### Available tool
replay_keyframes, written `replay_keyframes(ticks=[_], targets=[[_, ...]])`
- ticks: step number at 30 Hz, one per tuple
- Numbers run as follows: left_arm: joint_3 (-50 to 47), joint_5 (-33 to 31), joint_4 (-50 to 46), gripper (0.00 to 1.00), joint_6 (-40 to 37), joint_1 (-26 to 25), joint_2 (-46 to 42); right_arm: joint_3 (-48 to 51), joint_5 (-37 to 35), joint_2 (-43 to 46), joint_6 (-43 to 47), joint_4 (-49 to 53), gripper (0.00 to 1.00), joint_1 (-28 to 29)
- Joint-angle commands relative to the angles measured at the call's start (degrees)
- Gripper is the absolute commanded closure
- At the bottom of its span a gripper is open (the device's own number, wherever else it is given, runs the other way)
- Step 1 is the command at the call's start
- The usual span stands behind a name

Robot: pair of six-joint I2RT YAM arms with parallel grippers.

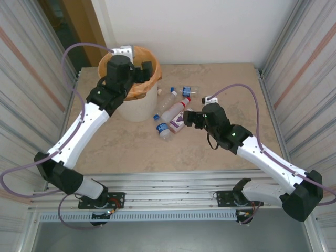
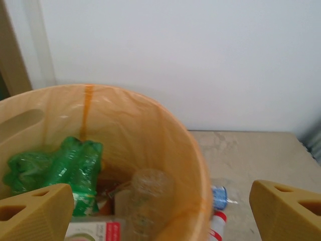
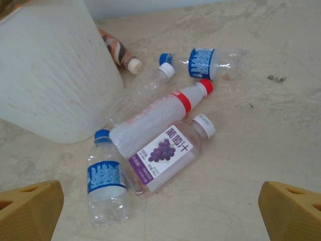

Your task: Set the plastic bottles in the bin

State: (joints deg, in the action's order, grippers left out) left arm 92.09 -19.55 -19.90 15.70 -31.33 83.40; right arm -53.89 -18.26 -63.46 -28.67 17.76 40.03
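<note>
We find the left gripper (image 2: 160, 193) above the bin (image 1: 137, 109), which stands at the tabletop's far left corner. Its jaws are wide apart and empty. A green bottle (image 2: 60, 168) and a clear bottle (image 2: 150, 193) lie inside. The right gripper (image 3: 160, 188), fully spread and holding nothing, hovers over loose plastic bottles (image 3: 155, 118) lying just right of the bin.

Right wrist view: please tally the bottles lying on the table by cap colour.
Blue-capped bottles: 2
White-capped bottles: 2
Red-capped bottle: 1
Cream-capped brown bottle: 1
Total: 6
</note>
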Motion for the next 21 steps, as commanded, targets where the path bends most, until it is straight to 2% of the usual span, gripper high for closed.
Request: replay_keyframes(ticks=[1, 5, 9, 14, 21], targets=[[-2.0, -5.1, -1.9, 0.09, -3.6, -4.3, -3.5, -1.7, -1.9, 0.1, -2.8, 2.3, 0.02, -1.4], [-5.5, -7.5, -2.8, 0.09, -3.8, -9.5, -5.8, -1.9, -2.4, 0.2, -5.2, 4.8, 0.02, -3.8], [-10.7, -6.8, -5.5, 0.09, 0.6, -12.8, -7.2, -1.7, -2.0, -0.1, -8.5, 7.5, 0.02, -7.0], [-19.0, -2.9, -6.9, 0.1, 8.3, -13.7, -7.4, -1.6, -1.1, -0.7, -10.1, 10.0, 0.02, -9.5], [-29.3, 1.2, -2.6, 0.14, 18.9, -13.7, -3.6, -2.6, -1.2, -1.8, -10.4, 13.1, 0.02, -11.0]])
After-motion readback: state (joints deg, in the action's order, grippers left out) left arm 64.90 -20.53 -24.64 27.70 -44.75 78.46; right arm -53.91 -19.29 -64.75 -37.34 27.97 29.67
